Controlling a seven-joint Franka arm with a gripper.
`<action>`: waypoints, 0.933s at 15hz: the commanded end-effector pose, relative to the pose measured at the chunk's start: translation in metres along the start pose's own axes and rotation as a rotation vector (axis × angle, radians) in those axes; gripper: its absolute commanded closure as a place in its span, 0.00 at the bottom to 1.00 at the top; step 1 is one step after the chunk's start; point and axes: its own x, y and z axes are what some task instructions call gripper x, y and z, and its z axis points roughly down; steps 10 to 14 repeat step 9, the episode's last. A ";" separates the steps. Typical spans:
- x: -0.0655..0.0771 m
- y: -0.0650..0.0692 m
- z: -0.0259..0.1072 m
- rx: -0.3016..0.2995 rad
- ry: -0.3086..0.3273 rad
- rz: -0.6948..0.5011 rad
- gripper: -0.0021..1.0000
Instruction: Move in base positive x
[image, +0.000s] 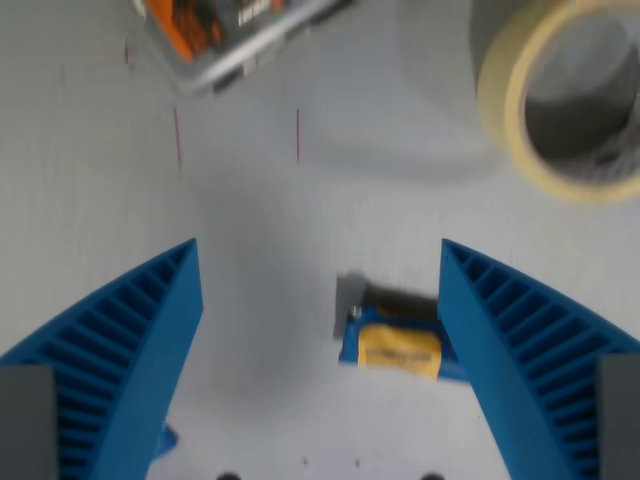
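Observation:
My gripper (320, 262) is open, its two blue ribbed fingers (130, 340) spread wide at the wrist view's left and right, above a white table. A small blue and yellow object (395, 342) lies on the table between the fingers, close beside the finger on the wrist view's right. Nothing is held.
A roll of beige tape (565, 95) lies at the top right. A flat packet with orange print and a silvery edge (215, 35) lies at the top left. Thin red marks (297, 135) are drawn on the table surface.

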 end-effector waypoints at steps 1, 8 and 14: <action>0.018 0.003 -0.001 0.002 -0.042 -0.002 0.00; 0.052 0.005 0.003 0.002 -0.042 -0.002 0.00; 0.057 0.006 0.004 0.002 -0.042 -0.002 0.00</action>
